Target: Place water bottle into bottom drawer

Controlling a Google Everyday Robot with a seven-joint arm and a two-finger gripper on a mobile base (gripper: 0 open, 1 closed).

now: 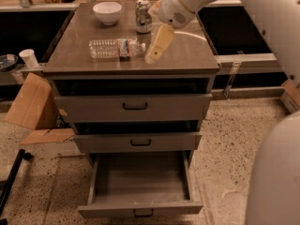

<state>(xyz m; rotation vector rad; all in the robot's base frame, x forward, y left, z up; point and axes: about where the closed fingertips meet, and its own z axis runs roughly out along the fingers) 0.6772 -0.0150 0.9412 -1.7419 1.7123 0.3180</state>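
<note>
The water bottle lies on its side on the cabinet top, cap pointing right. My gripper hangs from the white arm just right of the bottle's cap end, close to it, low over the cabinet top and angled down-left. It holds nothing that I can see. The bottom drawer is pulled out at the foot of the cabinet; its grey tray holds nothing.
A white bowl and a green-and-silver can stand at the back of the cabinet top. The two upper drawers are shut. Cardboard and a white cup are at the left. My white body fills the right.
</note>
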